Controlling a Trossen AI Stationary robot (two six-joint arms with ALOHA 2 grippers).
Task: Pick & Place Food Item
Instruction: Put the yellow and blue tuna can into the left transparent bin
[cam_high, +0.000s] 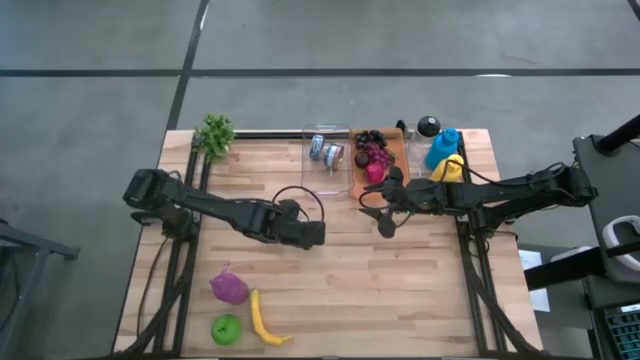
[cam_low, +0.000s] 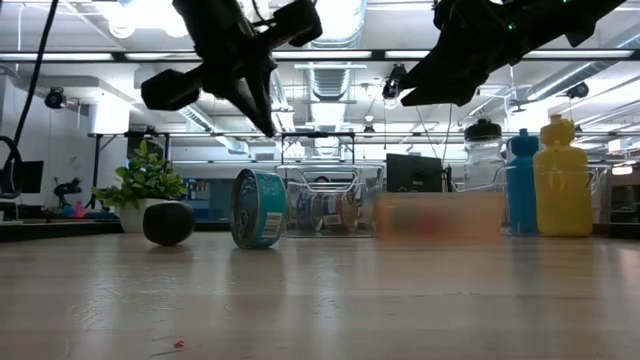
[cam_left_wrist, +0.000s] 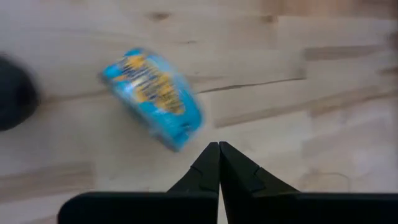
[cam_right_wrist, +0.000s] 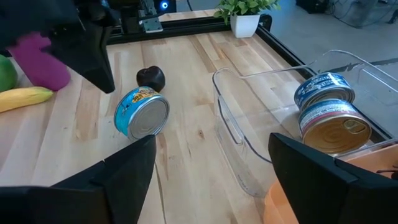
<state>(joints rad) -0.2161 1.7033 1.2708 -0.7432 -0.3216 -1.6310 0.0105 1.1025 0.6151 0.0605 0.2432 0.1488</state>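
plainly, the blue can (cam_right_wrist: 142, 112) lies on its side on the bare wood, just beside a dark round fruit (cam_right_wrist: 150, 78) and near the clear bin (cam_right_wrist: 249, 155). the left gripper (cam_left_wrist: 219, 163) hovers over it with fingers pressed together, holding nothing; the right gripper (cam_right_wrist: 211, 162) waits spread wide, empty. i judge the left must part its fingers, straddle the can's curved wall, then close gently so the can does not roll.

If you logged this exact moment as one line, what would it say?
left gripper: shut, empty, above blue can | can: on its side on table | right gripper: open, empty, near clear bin
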